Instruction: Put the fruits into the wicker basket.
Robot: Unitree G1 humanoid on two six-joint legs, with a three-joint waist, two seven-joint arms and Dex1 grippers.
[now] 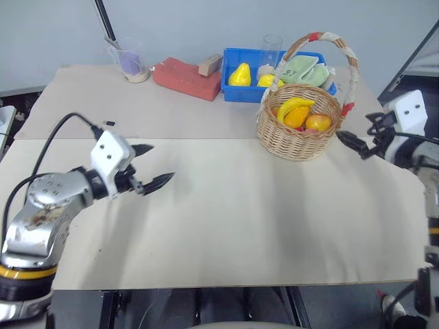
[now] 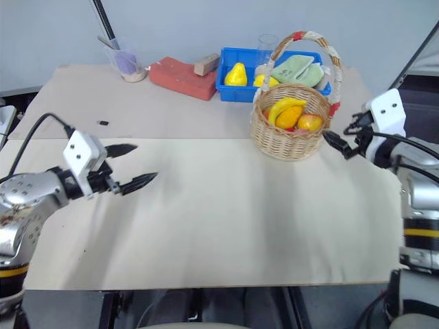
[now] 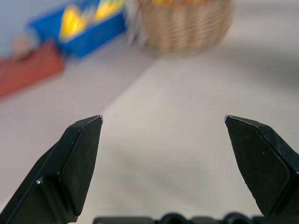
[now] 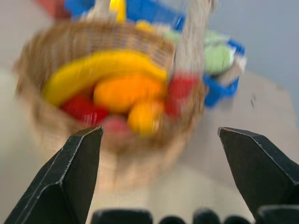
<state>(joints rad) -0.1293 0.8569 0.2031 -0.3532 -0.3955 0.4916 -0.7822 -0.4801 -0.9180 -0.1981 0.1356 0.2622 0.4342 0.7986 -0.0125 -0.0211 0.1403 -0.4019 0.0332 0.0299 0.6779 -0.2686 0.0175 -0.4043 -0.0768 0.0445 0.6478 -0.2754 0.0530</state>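
Note:
The wicker basket (image 1: 296, 145) stands on the table at the back right, its tall handle wrapped in white cloth and red tape. Inside lie the banana (image 1: 293, 105), the orange mango (image 1: 296, 118) and the red-orange peach (image 1: 317, 123). My right gripper (image 1: 352, 144) hovers just right of the basket, open and empty, pointing at it. The right wrist view looks between the open fingers (image 4: 77, 158) at the basket (image 4: 131, 163) with the banana (image 4: 103, 70) and mango (image 4: 124, 91). My left gripper (image 1: 162, 163) is open and empty over the table at the left, far from the basket (image 3: 182, 32).
A blue bin (image 1: 236, 94) behind the basket holds a yellow pear (image 1: 240, 74), a lemon (image 1: 266, 80) and green cloth (image 1: 302, 68). A red brick (image 1: 182, 77), a wooden block (image 1: 209, 64), a plastic cup (image 1: 130, 63) and a clear glass (image 1: 272, 46) stand along the back.

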